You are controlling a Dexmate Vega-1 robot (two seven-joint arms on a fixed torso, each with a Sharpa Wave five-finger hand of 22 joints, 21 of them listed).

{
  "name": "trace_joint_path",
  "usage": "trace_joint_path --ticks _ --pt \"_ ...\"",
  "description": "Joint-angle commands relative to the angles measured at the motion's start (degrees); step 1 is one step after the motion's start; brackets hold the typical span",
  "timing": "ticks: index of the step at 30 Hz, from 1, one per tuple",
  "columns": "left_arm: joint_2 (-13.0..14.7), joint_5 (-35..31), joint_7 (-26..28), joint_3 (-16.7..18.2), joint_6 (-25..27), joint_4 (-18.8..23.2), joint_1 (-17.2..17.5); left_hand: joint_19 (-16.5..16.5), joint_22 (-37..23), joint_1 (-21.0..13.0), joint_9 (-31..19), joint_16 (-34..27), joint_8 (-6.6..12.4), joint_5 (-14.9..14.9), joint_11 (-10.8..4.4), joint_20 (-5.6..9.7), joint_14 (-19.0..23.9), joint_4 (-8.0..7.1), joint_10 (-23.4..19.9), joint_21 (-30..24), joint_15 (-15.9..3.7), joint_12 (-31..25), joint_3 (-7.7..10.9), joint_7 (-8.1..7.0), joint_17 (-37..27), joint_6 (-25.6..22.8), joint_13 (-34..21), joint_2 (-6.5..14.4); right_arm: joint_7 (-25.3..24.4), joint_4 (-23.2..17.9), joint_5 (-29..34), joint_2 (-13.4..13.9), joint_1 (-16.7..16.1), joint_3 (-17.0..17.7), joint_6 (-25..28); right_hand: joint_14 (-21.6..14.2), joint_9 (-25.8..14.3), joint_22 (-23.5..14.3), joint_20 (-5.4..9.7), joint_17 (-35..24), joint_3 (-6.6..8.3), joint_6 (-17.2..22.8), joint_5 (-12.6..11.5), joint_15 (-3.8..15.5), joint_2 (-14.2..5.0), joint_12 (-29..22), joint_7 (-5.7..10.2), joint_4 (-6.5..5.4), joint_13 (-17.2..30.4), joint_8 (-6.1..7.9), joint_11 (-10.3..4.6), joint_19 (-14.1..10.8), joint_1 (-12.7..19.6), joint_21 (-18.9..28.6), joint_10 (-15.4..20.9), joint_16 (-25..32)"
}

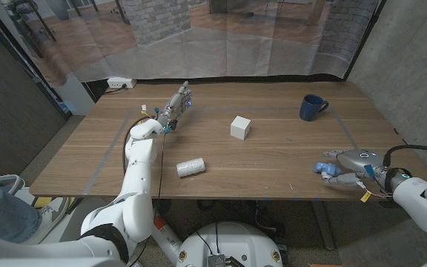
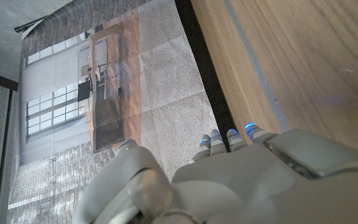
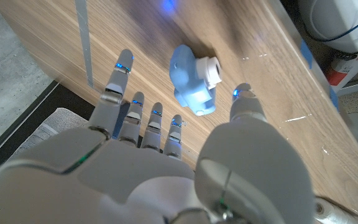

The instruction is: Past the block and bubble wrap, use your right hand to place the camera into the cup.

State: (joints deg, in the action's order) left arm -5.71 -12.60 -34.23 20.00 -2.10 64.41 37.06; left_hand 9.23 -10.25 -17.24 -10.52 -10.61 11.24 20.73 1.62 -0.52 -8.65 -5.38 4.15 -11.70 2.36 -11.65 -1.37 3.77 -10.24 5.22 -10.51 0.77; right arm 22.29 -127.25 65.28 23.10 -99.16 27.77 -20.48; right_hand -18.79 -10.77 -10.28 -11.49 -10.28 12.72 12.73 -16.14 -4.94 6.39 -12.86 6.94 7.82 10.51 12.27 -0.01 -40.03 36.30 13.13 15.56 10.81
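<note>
Camera [image 3: 192, 79]: lies on the worktop [image 1: 273, 159] near its front right edge, ungrasped.
Right hand [image 1: 349, 167]: ours, fingers spread around it, holding nothing.
Cup [image 1: 312, 107]: far side, well apart.
Left: grasp, carry, drop.

Right hand [image 1: 347, 165] partly hides camera [image 1: 323, 167].

On the table there was one white block [image 1: 240, 127], one roll of bubble wrap [image 1: 190, 168], one dark blue cup [image 1: 312, 107] and one small light-blue camera [image 3: 193, 81]. Two robot hands: left hand [image 1: 176, 102], right hand [image 1: 351, 165].
</note>
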Motion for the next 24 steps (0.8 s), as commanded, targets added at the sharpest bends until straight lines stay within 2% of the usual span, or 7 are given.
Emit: trace_joint_path --ticks 1,6,11,16,18,21,24 --pt "-0.30 -0.36 0.08 -0.07 1.13 1.86 0.88 0.07 -0.22 -0.50 -0.25 -0.22 0.17 -0.10 -0.11 -0.35 0.16 -0.26 0.09 0.15 -0.11 -0.04 -0.36 -0.01 -0.33 -0.37 -0.24 0.42 0.06 1.73 0.05 1.71 0.17 -0.99 1.77 -0.40 -0.31 -0.08 0.68 -0.08 -0.01 1.02 -0.13 0.70 -0.47 -0.38 0.18 -0.22 0.27 0.40 -0.70 -0.27 0.59 -0.14 0.46 0.34" --pt "-0.34 -0.48 -0.03 -0.24 1.51 1.78 0.78 0.11 -0.22 -0.51 -0.25 -0.19 0.17 -0.10 -0.13 -0.44 0.10 -0.26 0.05 0.16 -0.06 -0.06 -0.44 -0.05 -0.33 -0.40 -0.24 0.44 -0.38 2.97 -0.21 2.30 0.28 -1.50 2.08 -1.59 -0.34 -0.13 1.57 -0.16 0.13 2.62 0.00 2.40 -1.08 -0.71 0.37 -0.33 0.30 0.73 -1.47 -1.19 0.96 -0.08 1.54 0.58" --pt "-0.34 -0.65 -0.04 -0.35 1.79 1.80 0.74 0.09 -0.23 -0.53 -0.25 -0.19 0.17 -0.10 -0.24 -0.51 0.10 -0.27 0.06 0.15 -0.07 -0.05 -0.50 -0.04 -0.34 -0.41 -0.24 0.47 -0.76 3.73 -0.29 2.83 0.35 -1.89 2.62 -2.41 -0.36 -0.17 2.25 -0.23 0.22 3.73 0.12 3.01 -1.42 -0.80 0.72 -0.40 0.33 0.96 -1.95 -1.93 1.13 0.03 1.93 0.73" --pt "-0.33 -0.74 0.05 -0.29 2.11 1.87 0.74 0.14 -0.23 -0.55 -0.25 -0.18 0.16 -0.10 -0.27 -0.57 0.09 -0.27 0.03 0.16 -0.13 -0.06 -0.57 -0.02 -0.34 -0.41 -0.24 0.49 -2.13 4.19 0.19 3.10 0.28 -2.33 3.12 -5.56 -0.39 -0.26 3.46 -0.36 0.37 6.00 0.50 4.38 -2.10 -1.51 1.37 -0.54 0.37 1.36 -3.15 -3.41 1.46 0.24 4.14 1.48" --pt "-0.32 -0.70 0.06 -0.24 2.04 1.66 0.67 0.18 -0.23 -0.56 -0.25 -0.19 0.16 -0.10 -0.25 -0.60 0.09 -0.27 0.09 0.17 -0.12 -0.04 -0.60 -0.04 -0.34 -0.41 -0.24 0.50 -2.72 4.40 0.43 3.13 0.30 -2.58 3.41 -7.27 -0.41 -0.32 4.25 -0.36 0.39 7.21 0.77 5.30 -2.25 -2.07 1.76 -0.51 0.39 1.52 -4.08 -4.13 1.70 0.32 5.88 1.73" --pt "-0.32 -0.69 0.14 -0.20 1.95 1.29 0.58 0.19 -0.23 -0.57 -0.25 -0.19 0.15 -0.10 -0.26 -0.60 0.09 -0.28 0.10 0.17 -0.06 -0.03 -0.65 -0.08 -0.34 -0.40 -0.24 0.52 -4.08 4.67 0.67 3.05 0.25 -2.89 3.77 -10.92 -0.46 -0.44 4.79 -0.38 0.66 11.55 1.31 6.41 -3.02 -3.09 3.08 -0.52 0.40 2.51 -5.80 -4.83 2.35 0.20 9.29 2.17" --pt "-0.31 -0.71 0.18 -0.20 1.88 0.97 0.49 0.22 -0.23 -0.58 -0.25 -0.19 0.15 -0.10 -0.31 -0.60 0.11 -0.29 0.06 0.18 0.00 -0.05 -0.70 -0.09 -0.34 -0.41 -0.24 0.55 -5.13 4.97 0.82 3.20 0.16 -3.14 3.92 -14.39 -0.48 -0.55 5.51 -0.36 0.79 15.47 1.99 7.48 -3.71 -4.34 3.76 -0.67 0.39 3.22 -6.60 -5.50 2.62 0.12 13.43 2.34"
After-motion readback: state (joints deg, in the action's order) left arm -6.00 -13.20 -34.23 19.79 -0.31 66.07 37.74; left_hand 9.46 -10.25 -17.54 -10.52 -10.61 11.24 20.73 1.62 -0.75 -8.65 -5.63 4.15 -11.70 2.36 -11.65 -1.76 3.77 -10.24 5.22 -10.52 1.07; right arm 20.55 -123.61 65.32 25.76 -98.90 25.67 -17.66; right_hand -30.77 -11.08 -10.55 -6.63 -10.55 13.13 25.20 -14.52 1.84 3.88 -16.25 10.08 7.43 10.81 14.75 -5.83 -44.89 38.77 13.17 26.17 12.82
